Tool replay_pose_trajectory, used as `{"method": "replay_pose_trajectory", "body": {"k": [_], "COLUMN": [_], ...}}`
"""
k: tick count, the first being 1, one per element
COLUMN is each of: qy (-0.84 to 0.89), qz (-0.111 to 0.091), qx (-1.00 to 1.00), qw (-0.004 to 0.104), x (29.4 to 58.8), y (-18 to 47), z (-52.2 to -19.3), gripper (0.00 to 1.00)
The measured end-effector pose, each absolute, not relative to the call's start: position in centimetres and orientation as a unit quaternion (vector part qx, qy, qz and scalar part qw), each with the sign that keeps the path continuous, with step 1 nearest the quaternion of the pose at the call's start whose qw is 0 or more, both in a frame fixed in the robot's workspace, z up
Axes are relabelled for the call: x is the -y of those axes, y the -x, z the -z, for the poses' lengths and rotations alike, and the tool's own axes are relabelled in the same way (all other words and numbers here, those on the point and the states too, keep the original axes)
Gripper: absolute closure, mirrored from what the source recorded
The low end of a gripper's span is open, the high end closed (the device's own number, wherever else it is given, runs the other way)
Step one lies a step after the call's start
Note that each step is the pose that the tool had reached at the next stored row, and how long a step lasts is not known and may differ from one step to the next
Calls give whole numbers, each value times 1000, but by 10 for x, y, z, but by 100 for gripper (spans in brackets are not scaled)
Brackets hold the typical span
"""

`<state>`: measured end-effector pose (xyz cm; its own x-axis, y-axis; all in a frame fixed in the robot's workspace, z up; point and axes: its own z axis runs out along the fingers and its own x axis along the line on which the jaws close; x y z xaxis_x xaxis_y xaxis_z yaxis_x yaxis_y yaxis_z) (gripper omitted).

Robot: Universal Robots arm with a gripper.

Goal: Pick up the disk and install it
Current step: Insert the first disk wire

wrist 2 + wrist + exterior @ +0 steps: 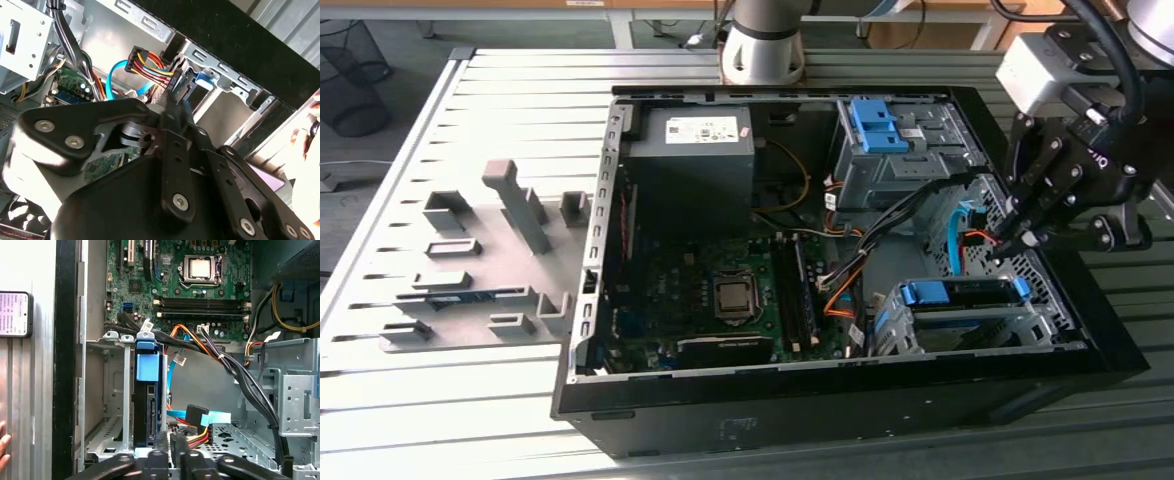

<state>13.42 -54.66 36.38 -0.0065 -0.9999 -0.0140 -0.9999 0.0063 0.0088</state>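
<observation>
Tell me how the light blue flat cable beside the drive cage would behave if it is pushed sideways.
Probably floppy: the light blue cable hangs in a loose curve. It looks thin and flat, so it is likely light and should bend rather than resist. Running beside the orange and yellow wires, it may snag on them.

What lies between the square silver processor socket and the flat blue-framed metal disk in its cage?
Exterior view: long black memory slots, then orange and black cables beside the disk.
</observation>
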Motion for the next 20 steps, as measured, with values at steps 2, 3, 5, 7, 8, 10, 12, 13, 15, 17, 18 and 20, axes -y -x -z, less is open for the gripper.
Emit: {"method": "replay_pose_trajectory", "body": {"k": [2,3,5,7,8,10,12,13,15,17,18,20], "qy": [705,705,705,706,706,706,706,706,706,706,706,706], "qz": [-8,-8,-8,-8,-8,-8,-8,-8,-8,-8,-8,-8], "qx": [-709,-709,-709,-709,-708,-708,-708,-708,-708,-708,-708,-708], "qw": [2,2,2,2,2,2,2,2,2,2,2,2], "x": [546,546,546,546,546,546,545,545,545,544,544,544], "y": [-134,-134,-135,-135,-135,-136,-136,-136,-136,-136,-136,-136], "z": [-363,-362,-361,-360,-359,-358,-357,-356,-355,-354,-353,-352], "gripper": [76,76,76,76,76,76,76,76,76,76,76,76]}}
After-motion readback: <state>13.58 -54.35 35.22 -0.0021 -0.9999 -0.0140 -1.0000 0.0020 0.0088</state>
